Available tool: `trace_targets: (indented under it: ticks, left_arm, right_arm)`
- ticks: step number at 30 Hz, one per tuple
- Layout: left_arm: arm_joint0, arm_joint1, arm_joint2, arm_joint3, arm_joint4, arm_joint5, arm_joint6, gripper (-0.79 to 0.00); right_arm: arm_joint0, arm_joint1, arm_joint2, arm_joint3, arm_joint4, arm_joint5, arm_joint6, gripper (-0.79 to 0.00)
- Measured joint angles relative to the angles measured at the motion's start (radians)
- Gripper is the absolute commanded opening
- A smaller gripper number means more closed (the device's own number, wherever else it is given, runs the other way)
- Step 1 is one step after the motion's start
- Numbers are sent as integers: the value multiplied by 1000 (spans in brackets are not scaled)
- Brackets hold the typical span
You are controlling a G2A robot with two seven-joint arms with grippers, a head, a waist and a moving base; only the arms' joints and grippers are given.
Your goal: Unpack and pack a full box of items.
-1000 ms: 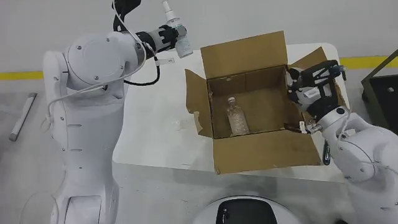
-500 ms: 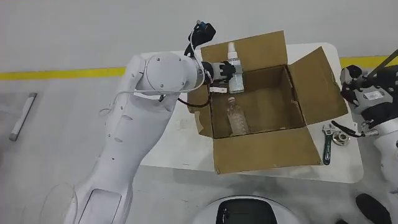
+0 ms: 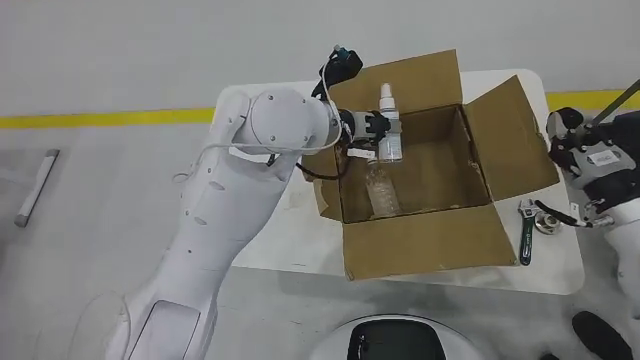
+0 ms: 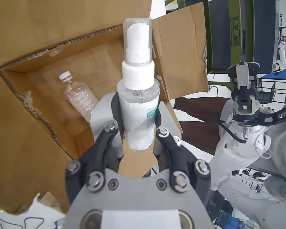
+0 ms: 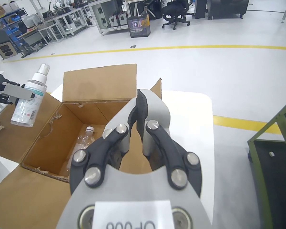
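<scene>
Left gripper [image 4: 138, 122], clamped on the spray bottle [image 3: 390, 136], has swung in from off the bench [image 3: 560, 265]. It now holds the bottle over the box [image 3: 400, 85], above the water bottle [image 3: 380, 190] inside. Right gripper [image 5: 139, 113], fingers together and empty, has backed off. Packing drop likely next.

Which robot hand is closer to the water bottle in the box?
Left. The left gripper holds a spray bottle over the box, close to the water bottle; the right gripper is past the box's side flap.

Matt corrugated cardboard box [image 3: 430, 245], clear glossy plastic spray bottle [image 3: 390, 138], crinkled clear plastic water bottle [image 3: 381, 192], smooth table [image 3: 265, 230]
</scene>
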Motion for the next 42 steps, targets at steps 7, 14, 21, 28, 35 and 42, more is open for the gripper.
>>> trace_targets:
  ticks: [7, 14, 21, 28, 35, 42]
  left_arm:
    - [-14, -25, 110, 7, 31, 126, 8, -785]
    - [-128, -87, 317, 179, 14, 221, 61, -785]
    - [-245, -141, 491, 394, -55, 222, 62, -785]
    - [-320, -174, 619, 525, -174, 226, 65, -785]
    - [-359, -207, 733, 574, -231, 239, 78, -785]
    - [-342, -246, 731, 657, -167, 203, 42, -785]
  right_arm:
    - [5, 3, -22, 5, -9, -1, -4, -785]
    - [3, 6, -28, 13, -8, -1, -8, -785]
    - [8, 9, -31, 22, -1, 1, -10, -785]
    - [15, 12, -36, 34, -1, 2, -12, -785]
    - [25, 15, -50, 35, 0, 4, -10, -785]
    - [28, 17, -64, 43, -8, 7, -12, -785]
